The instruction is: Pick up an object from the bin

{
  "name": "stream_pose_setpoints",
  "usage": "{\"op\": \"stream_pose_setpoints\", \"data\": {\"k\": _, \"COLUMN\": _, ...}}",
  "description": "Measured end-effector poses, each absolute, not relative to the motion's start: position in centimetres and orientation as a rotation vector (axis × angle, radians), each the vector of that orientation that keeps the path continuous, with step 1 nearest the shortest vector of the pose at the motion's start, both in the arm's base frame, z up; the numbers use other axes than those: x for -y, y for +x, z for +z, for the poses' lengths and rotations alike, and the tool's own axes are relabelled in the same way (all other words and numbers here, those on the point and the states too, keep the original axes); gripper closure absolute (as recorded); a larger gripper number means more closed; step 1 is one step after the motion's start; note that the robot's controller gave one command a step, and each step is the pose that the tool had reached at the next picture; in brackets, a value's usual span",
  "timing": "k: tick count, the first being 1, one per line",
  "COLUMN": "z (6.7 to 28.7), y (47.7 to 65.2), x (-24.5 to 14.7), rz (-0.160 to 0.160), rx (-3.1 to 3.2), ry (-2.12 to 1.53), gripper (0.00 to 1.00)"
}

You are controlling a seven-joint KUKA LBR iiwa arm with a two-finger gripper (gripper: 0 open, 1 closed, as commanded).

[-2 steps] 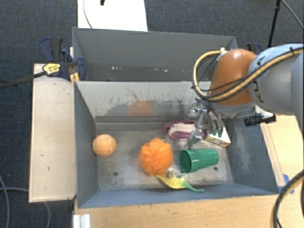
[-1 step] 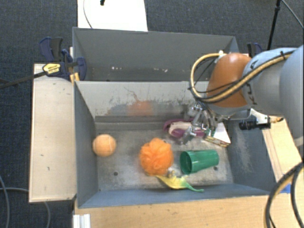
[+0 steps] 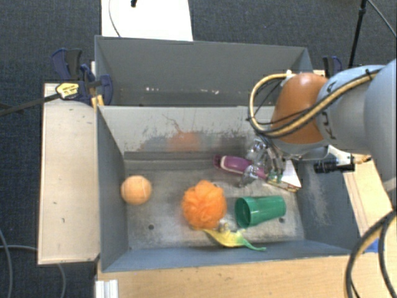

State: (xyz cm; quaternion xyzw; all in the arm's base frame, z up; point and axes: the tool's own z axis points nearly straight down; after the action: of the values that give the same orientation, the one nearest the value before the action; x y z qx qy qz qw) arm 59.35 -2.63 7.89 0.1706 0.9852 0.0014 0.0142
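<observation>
Just in front of the green cup lies a limp yellow scrap. The cup lies on its side, mouth towards the orange fluffy ball just left of it, likely tumbled loose rather than set down. Well left of the cup is a smooth orange ball. Behind the cup lies a purple oblong thing, with the gripper low at its right end. Whether the gripper is open or closed I cannot tell. No writing is legible.

A small magenta bottle-shaped thing lies on its side at the back of the bin.
</observation>
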Motion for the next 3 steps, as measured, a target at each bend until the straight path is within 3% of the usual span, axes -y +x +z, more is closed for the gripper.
{"op": "stream_pose_setpoints", "data": {"k": 1, "z": 7.9, "y": 59.3, "x": 2.6, "rz": 0.004, "rx": -3.068, "ry": 0.530, "gripper": 1.00}}
{"op": "stream_pose_setpoints", "data": {"k": 2, "z": 10.1, "y": 59.5, "x": 2.6, "rz": 0.001, "rx": -3.092, "ry": 0.526, "gripper": 1.00}}
{"op": "stream_pose_setpoints", "data": {"k": 3, "z": 15.3, "y": 59.5, "x": 2.6, "rz": 0.002, "rx": -3.091, "ry": 0.523, "gripper": 1.00}}
